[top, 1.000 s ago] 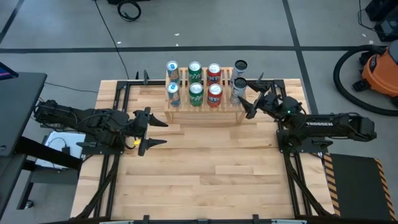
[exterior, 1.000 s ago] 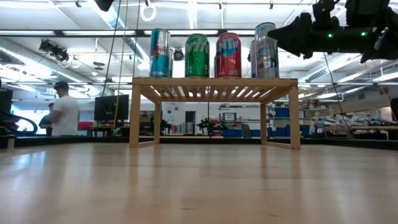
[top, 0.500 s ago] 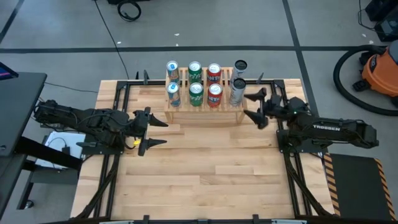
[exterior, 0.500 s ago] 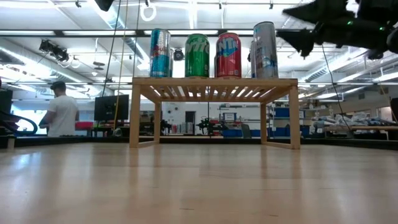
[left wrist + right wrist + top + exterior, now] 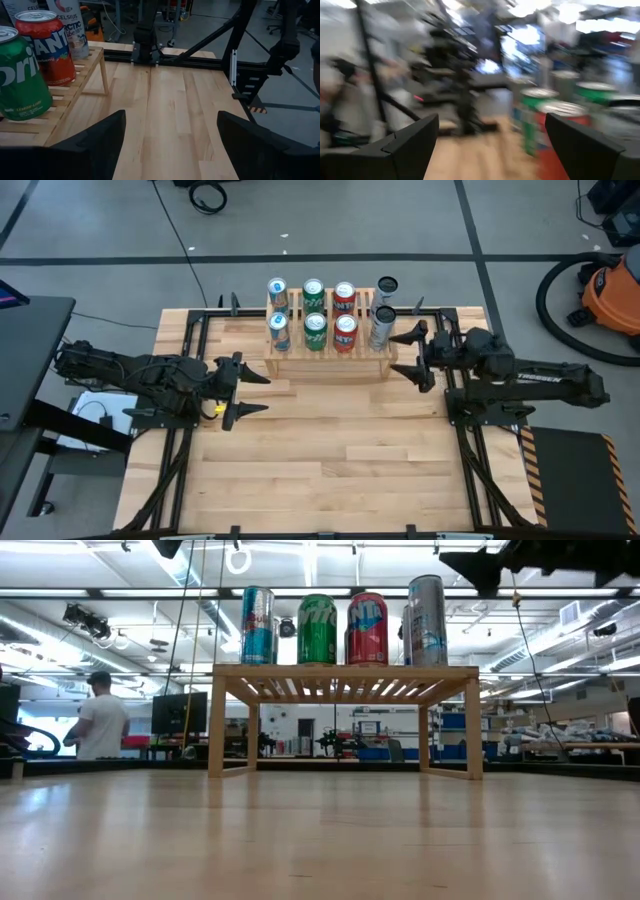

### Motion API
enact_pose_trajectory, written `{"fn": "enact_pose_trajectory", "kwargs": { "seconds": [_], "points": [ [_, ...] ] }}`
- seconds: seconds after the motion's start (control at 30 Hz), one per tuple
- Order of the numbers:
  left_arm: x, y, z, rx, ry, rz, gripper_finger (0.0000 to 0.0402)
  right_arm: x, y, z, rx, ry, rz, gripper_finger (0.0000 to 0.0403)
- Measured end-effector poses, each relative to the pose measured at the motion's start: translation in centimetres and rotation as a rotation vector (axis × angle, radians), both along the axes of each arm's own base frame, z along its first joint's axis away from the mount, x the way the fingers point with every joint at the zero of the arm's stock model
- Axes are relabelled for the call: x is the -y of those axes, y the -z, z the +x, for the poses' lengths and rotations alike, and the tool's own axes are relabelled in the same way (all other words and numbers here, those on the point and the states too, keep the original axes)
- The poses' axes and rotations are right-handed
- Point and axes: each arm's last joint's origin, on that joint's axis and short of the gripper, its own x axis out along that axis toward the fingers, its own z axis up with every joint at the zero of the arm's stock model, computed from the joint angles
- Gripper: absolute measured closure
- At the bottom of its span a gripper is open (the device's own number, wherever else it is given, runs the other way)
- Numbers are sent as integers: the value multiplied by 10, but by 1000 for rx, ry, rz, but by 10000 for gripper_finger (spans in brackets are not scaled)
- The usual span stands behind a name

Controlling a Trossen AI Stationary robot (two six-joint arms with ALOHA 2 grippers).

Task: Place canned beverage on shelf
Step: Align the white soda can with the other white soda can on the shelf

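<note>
Since a second ago: right gripper [image 5: 413, 352] has drawn back from the silver can [image 5: 380, 327] and now sits just beside the shelf's end, jaws spread wide and holding nothing.
Left gripper: left gripper [image 5: 240, 389] waits near the front of the shelf [image 5: 330, 361], jaws partly spread and bare.
Task's thing: silver can stands upright at the shelf end nearest the right gripper, on the front row, apart from the fingers.
Other cans: blue can [image 5: 279, 331], green can [image 5: 316, 330] and red can [image 5: 345, 331] fill the same row, farther from the right gripper; four more stand behind.
Handling, as a judgement: thin metal wall, smooth and likely slippery, easily dented by a hard squeeze; tall and narrow, so it tips readily. Best taken across the middle of the body, from the side.
Edges: can stands close to the shelf's end edge; a nudge outward could drop it.
Open room: bare table [image 5: 330, 460] lies behind and below both grippers, free for retreat.
</note>
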Motion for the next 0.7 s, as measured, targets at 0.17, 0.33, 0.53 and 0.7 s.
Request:
{"fn": "enact_pose_trajectory", "kwargs": {
  "seconds": [0.17,0.33,0.53,0.7],
  "points": [
    [0,0,0,0,0,1,86,-7,-29,-6,-178,180,-11,28],
    [0,0,0,0,1,2,86,-18,-49,-15,-266,256,-14,28],
    [0,0,0,0,15,53,86,-17,-43,-15,-348,524,6,28],
    [0,0,0,0,17,61,86,-16,-36,3,-390,561,11,27]
  ]
}}
